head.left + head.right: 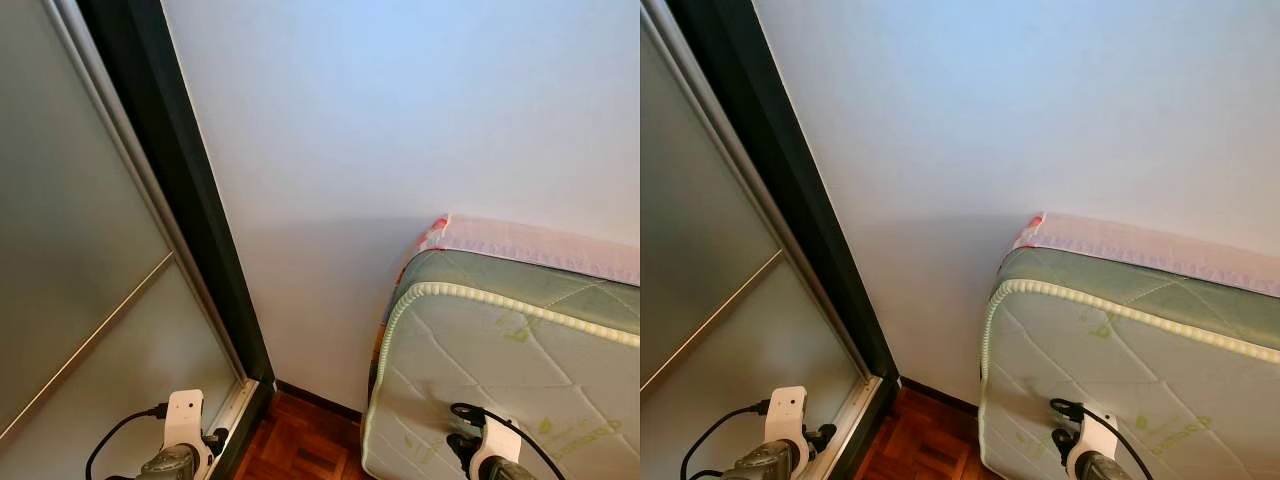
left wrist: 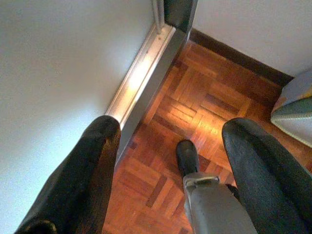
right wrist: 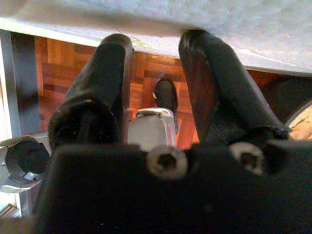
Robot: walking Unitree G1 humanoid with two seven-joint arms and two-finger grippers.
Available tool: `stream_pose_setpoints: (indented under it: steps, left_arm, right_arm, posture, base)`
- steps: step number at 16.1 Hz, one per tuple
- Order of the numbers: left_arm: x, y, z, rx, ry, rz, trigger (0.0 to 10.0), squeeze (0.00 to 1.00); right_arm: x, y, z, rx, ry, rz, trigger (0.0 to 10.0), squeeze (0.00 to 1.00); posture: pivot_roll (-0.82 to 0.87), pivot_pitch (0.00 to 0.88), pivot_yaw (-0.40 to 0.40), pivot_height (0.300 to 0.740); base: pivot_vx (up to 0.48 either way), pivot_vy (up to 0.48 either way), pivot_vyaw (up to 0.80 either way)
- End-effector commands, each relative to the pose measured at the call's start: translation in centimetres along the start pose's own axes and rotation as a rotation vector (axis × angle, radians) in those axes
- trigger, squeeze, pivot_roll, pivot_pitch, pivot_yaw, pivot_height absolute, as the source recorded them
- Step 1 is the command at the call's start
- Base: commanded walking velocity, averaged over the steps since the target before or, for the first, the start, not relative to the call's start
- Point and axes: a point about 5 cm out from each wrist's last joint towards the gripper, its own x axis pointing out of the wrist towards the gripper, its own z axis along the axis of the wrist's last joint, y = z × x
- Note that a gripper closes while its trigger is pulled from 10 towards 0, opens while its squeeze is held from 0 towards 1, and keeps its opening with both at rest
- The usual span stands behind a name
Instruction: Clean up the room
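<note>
Two tools, left (image 2: 168, 131) and right (image 3: 153, 48), both spread and holding nothing, hang over parquet floor (image 2: 195, 97); mattress (image 1: 500, 380) at lower right of the frame.

The wall (image 1: 400, 130) is plain white, shaded grey low down. The door (image 1: 70, 250) is frosted grey glass with a silver rail, its frame (image 1: 190, 190) near-black. The mattress (image 1: 500, 370) is off-white, quilted in diamonds with faint green leaf prints — pale green along its edge band, with cream piping. A pink cover (image 1: 540, 243) lies on top. The floor (image 2: 195, 107) is reddish-brown parquet in a block pattern, with a dark brown skirting (image 2: 239, 56). Both gripper fingers (image 2: 258, 170) are black — the wrist mounts (image 1: 185, 415) white.
</note>
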Motion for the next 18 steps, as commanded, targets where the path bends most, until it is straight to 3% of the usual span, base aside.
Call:
stream_pose_setpoints:
  steps: [1,18]
  left_arm:
    - [-0.05,0.33,-0.4,0.006,0.026,0.009,10.0,0.0]
    - [-0.08,0.18,-0.57,-0.012,0.022,-0.002,10.0,0.0]
  right_arm:
    - [0.2,0.63,3.69,-0.03,-0.115,0.008,10.0,0.0]
    - [0.17,0.52,3.55,-0.038,-0.112,0.014,10.0,0.0]
  posture:
    - [-0.09,0.0,0.033,0.74]
    - [-0.09,0.0,0.023,0.74]
  base:
    - [0.0,0.0,0.0]
    - [0.0,0.0,0.0]
